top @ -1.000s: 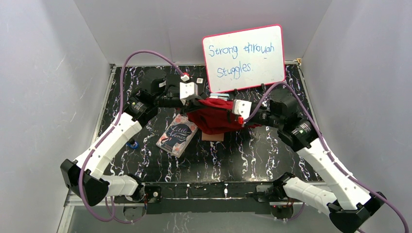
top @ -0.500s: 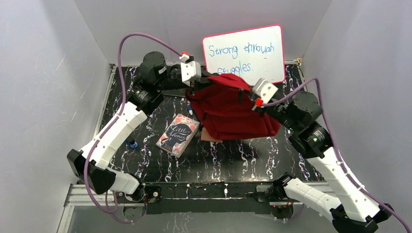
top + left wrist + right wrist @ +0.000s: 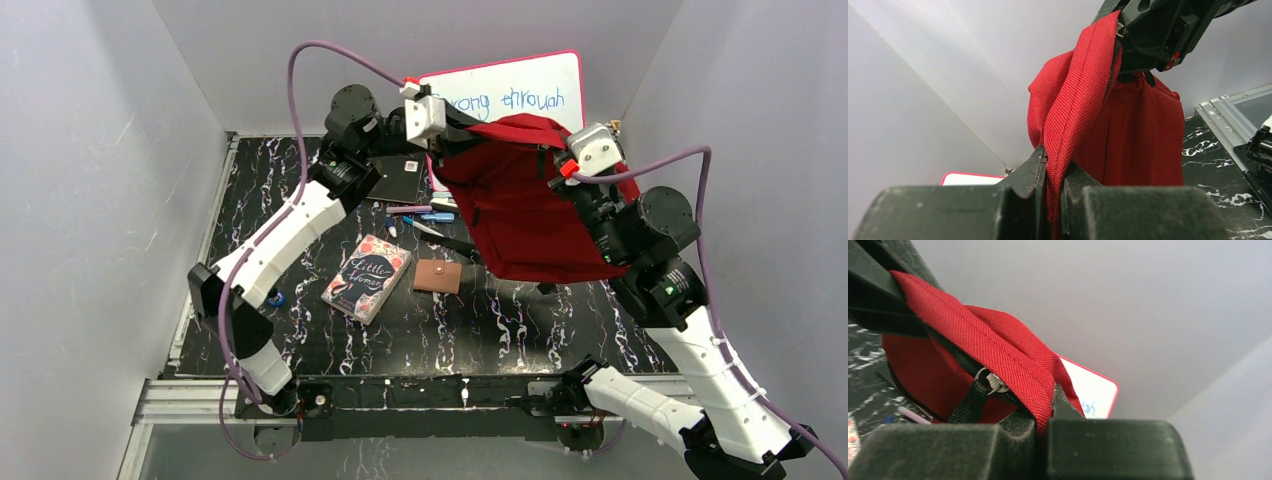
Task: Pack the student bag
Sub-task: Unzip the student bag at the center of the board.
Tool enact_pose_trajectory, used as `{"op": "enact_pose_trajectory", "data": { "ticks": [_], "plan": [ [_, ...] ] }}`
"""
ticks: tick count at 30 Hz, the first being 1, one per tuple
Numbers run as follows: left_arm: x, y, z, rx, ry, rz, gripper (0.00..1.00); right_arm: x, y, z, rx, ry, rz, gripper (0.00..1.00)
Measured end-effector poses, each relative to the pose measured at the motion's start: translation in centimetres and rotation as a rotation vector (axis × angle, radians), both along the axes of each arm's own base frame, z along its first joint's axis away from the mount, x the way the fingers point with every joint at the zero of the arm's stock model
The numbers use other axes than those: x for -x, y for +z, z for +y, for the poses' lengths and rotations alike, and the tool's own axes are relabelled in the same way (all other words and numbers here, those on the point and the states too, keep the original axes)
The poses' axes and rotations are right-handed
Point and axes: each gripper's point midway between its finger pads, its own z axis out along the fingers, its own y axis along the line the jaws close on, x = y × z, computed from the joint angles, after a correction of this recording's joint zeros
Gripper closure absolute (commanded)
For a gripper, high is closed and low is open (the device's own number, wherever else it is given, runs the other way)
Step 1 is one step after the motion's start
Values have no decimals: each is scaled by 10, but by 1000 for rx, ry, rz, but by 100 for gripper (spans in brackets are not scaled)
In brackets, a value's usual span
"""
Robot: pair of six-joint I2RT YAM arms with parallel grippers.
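The red student bag (image 3: pixel 520 205) hangs in the air over the back right of the table, held up by both grippers at its top edge. My left gripper (image 3: pixel 447 128) is shut on the bag's left upper rim; the left wrist view shows red fabric (image 3: pixel 1068 130) pinched between its jaws. My right gripper (image 3: pixel 572 150) is shut on the right upper rim; the right wrist view shows red fabric (image 3: pixel 1013 357) clamped next to a metal zipper pull (image 3: pixel 990 381). The bag's mouth is stretched between the two grippers.
On the black marbled table (image 3: pixel 300 330) lie a "Little Women" book (image 3: pixel 367 277), a tan wallet (image 3: pixel 438 276), pens (image 3: pixel 425 214), a black flat item (image 3: pixel 400 178) and a small blue object (image 3: pixel 272 297). A whiteboard (image 3: pixel 520 95) leans at the back wall.
Both arms have lifted the bag from the table up and to the right. The wallet, pens and black item that it covered now show.
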Motion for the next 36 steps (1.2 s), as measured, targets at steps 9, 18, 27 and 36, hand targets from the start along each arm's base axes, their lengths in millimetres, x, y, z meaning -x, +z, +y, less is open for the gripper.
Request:
{"op": "enact_pose_trajectory", "data": {
  "ticks": [9,18,27,36],
  "plan": [
    [-41,-27,-45,-4,-30,21,100,-23,-25,-41,64,-278,38,100],
    [-90,-68,-84,-5,-5,57,83,-35,-81,-38,172,-295,190,100],
    [-77,-164,-61,-113,70,241,61,-3,-165,1,122,-14,427,100],
    [-53,-187,13,-161,335,359,30,21,-187,27,-47,142,557,100]
  ]
}}
